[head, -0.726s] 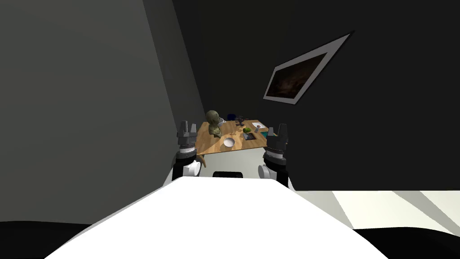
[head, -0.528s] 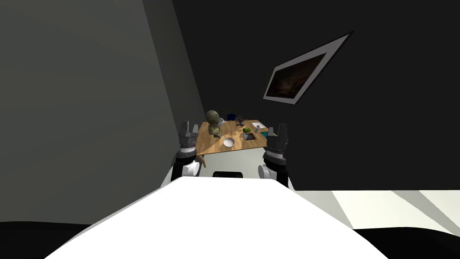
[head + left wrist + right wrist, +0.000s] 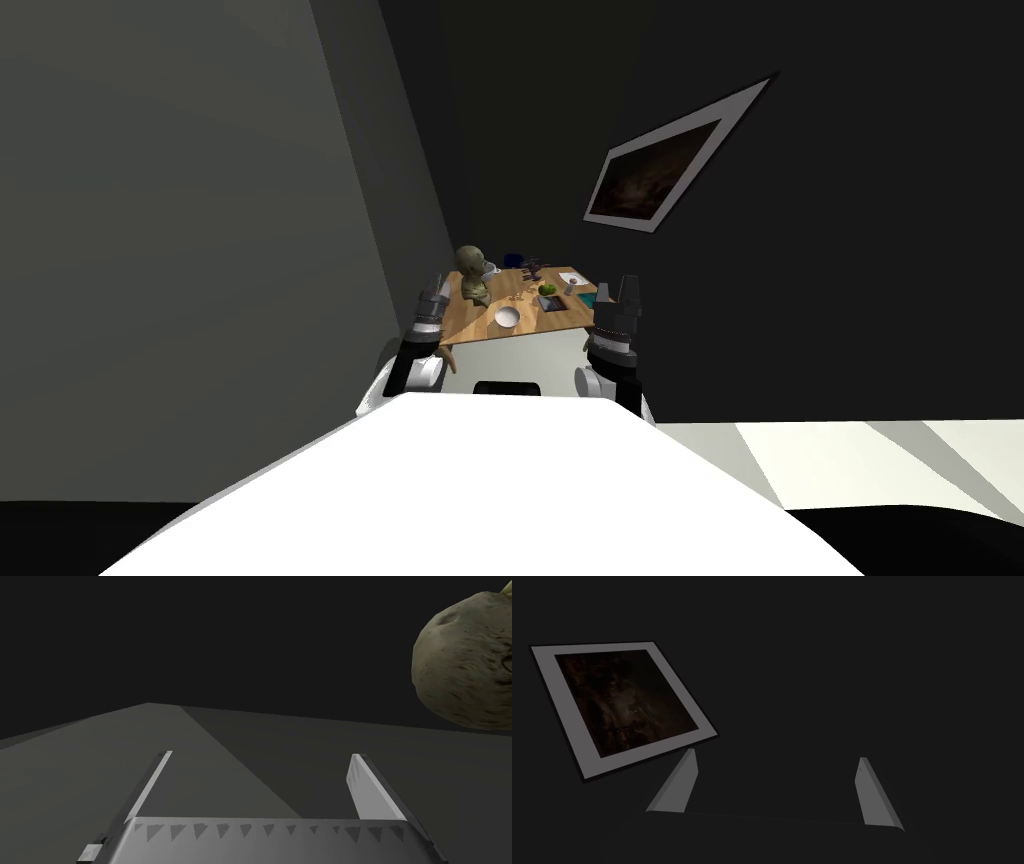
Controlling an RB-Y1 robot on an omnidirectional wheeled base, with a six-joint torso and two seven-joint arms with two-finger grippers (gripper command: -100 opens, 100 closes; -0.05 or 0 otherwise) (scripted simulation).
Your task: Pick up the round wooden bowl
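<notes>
1. Presently the left gripper (image 3: 434,288) stands raised at the left edge of the wooden table (image 3: 470,320), at about 9 o'clock from the round bowl (image 3: 508,317) and apart from it.
2. In the left wrist view its two fingers (image 3: 370,791) are spread wide with nothing between them. They point at dim grey walls, and the left gripper (image 3: 262,754) is off to one side of the olive-brown bust (image 3: 470,661), whose rough head looms close.
3. The round bowl sits upright on the table near its front edge and looks white rather than wooden. It lies at about 5 o'clock from the bust (image 3: 473,272) and clear of it.
4. A small green object (image 3: 549,289) rests at about 2 o'clock from the bowl, with a dark flat slab (image 3: 553,303) just beside it, nearer the front edge.
5. More small items crowd the table's far end, at 12 o'clock from the bowl, too small to name.
6. The right gripper (image 3: 619,285) is held up at the table's right edge, at about 3 o'clock from the bowl and well apart from it. Its fingers (image 3: 874,796) are parted and empty.
</notes>
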